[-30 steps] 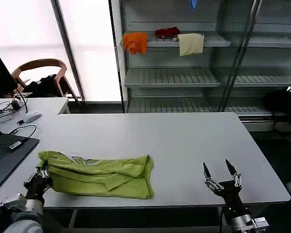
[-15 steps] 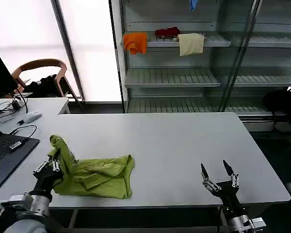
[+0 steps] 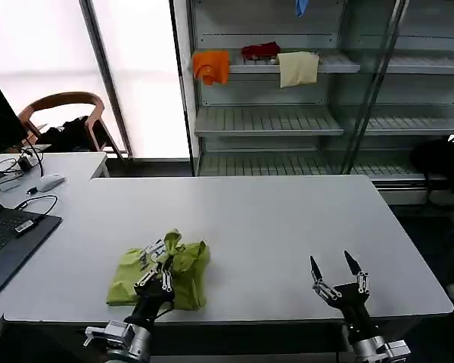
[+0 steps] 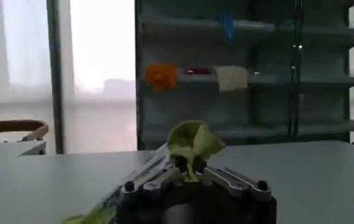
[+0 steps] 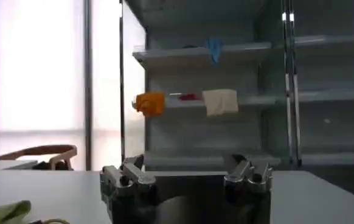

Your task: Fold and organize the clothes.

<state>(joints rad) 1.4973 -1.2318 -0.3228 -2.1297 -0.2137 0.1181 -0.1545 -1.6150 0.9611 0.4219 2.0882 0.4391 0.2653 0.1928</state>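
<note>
Now my left gripper (image 3: 158, 274) sits at the near edge of the long white table (image 3: 287, 219), its fingers pinched on a raised corner of the lime-green short-sleeved T-shirt of thin soft fabric (image 3: 136, 281); from the left wrist camera that tuft of cloth (image 4: 191, 143) stands up between the closed fingers. A second ago the shirt lay stretched out along the near left edge with my gripper at its far left end; since then I have carried that end rightward over the rest, so the garment now lies as a compact doubled bundle near the table's front, left of centre. I judge that one crosswise fold is nearly made, with the held corner not yet laid down. My right gripper (image 3: 336, 281) waits over the near right part of the table, fingers spread and empty, well apart from the shirt. Farther back, the metal shelving (image 3: 287, 121) holds an orange cloth (image 3: 210, 66), a dark red cloth (image 3: 260, 51) and a cream cloth (image 3: 297, 68).
</note>
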